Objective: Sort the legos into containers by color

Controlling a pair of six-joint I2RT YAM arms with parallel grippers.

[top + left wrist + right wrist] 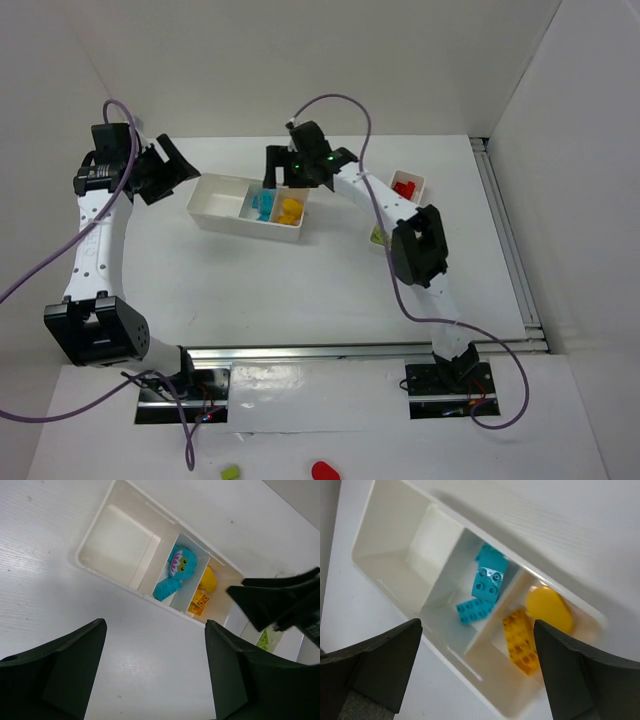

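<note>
Right gripper [476,630] spread, empty, over the wide tray [222,200] holding cyan bricks [482,587]. Lime brick [265,639] on desk [300,290] right of that tray, nearer right arm. Left gripper [155,625] spread, empty.

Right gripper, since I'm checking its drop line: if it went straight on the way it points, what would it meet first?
Probably the cyan-blue legos in the middle compartment of the wider tray, centred ahead of the open right gripper. Depth is unclear; the divider beside them could come first.
</note>
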